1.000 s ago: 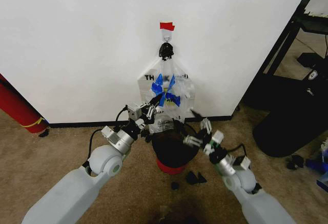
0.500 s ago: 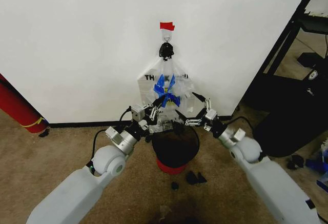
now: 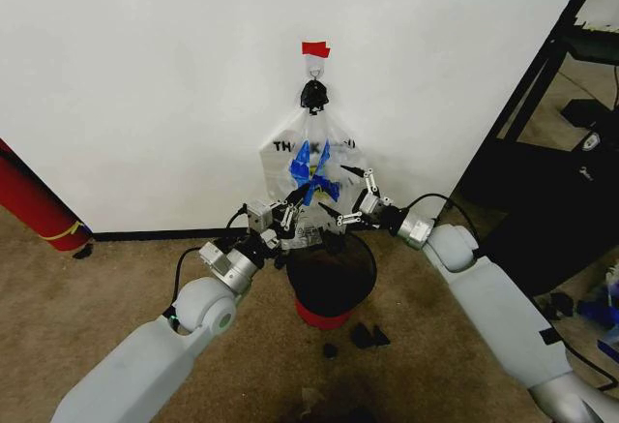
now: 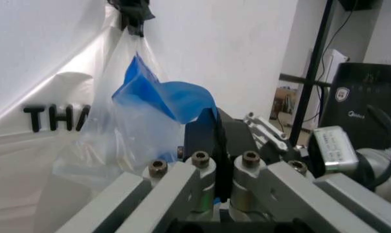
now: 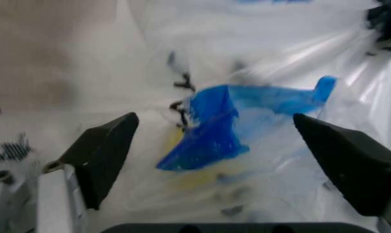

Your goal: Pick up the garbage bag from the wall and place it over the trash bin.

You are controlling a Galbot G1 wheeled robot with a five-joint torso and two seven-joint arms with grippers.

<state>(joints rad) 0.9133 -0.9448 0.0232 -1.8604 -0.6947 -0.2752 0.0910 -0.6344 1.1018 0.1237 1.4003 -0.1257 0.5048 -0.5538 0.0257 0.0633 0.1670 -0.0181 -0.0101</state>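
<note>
The garbage bag (image 3: 311, 176), thin and translucent with blue patches, hangs from a small hook (image 3: 312, 94) on the white wall (image 3: 145, 75). My left gripper (image 3: 291, 199) is at the bag's lower left, shut on a blue patch (image 4: 163, 97); the left wrist view shows its fingers (image 4: 215, 138) pressed together on the plastic. My right gripper (image 3: 338, 191) is open at the bag's right side. Its fingers (image 5: 105, 155) straddle a blue fold (image 5: 221, 124) without touching it. The dark round trash bin (image 3: 331, 270) with a red bottom stands on the floor just below the bag.
A white bag printed "THA" (image 4: 53, 119) hangs behind the translucent one. Red tape (image 3: 314, 49) marks the wall above the hook. A red cylinder (image 3: 34, 200) leans at left. At right are a black rack (image 3: 556, 55) and a black bulk (image 3: 551, 234). Black scraps (image 3: 366, 336) lie on the carpet.
My right arm has moved down and across to the bag's right side, with the gripper staying open. The left gripper has held its grip and barely moved.
</note>
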